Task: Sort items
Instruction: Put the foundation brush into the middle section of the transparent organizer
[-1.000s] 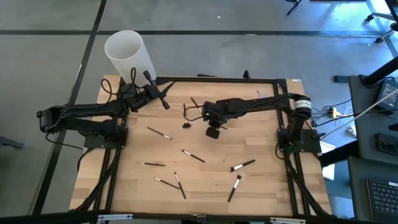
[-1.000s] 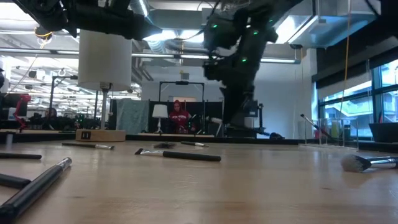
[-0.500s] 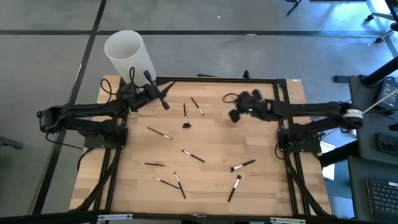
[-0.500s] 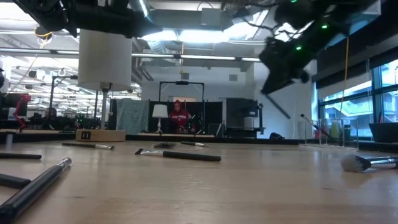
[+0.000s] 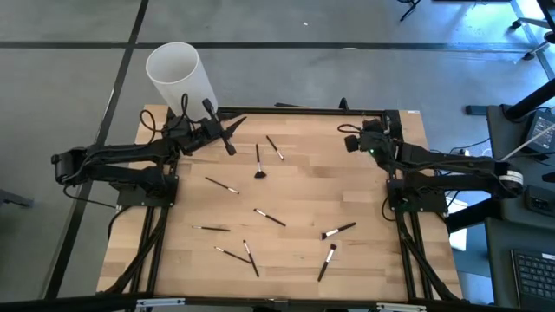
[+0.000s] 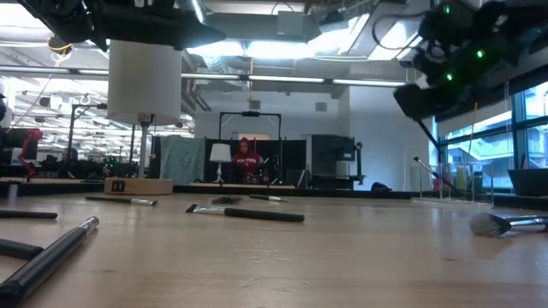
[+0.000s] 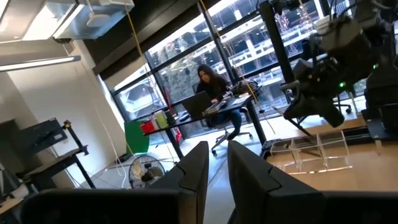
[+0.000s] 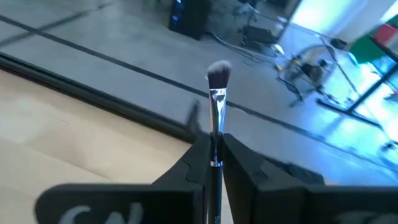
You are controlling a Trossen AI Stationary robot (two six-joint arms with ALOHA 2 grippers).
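Brush (image 8: 217,99) held in the right pincer (image 8: 214,155): handle pinched between the 2 dark fingers, grey tufted tip sticking out ahead, past the counter edge toward the floor. From above, that right pincer (image 5: 357,140) sits at the far right corner of the counter (image 5: 303,195), raised clear of the wood.

Other brushes lie loose on the counter. 2 near the far middle: a slim one (image 5: 274,147) and one with a dark fan tip (image 5: 258,161). 1 left of centre (image 5: 222,185), 1 at centre (image 5: 270,217), 1 at left (image 5: 211,229), a crossed pair near the front (image 5: 246,253), 2 thicker ones at front right (image 5: 338,230) (image 5: 327,261). 9 counted on the wood; could be more.

Left pincer (image 5: 227,139) hangs over the far left of the counter, near the big white cylinder (image 5: 178,76). Its fingers (image 7: 194,168) are closed to a narrow slit, nothing visible between them.

Risks, as I judge them: the brush is gripped near the tuft end of a thin handle, so a swing could pivot it or let it slip; with the tip out beyond the edge, a drop would likely land off the counter.

Hard to make out: no sorting bin or marked spot is obvious. From counter level the right arm (image 6: 454,60) is a dark mass, its brush lost. Lower handle hidden by the fingers.
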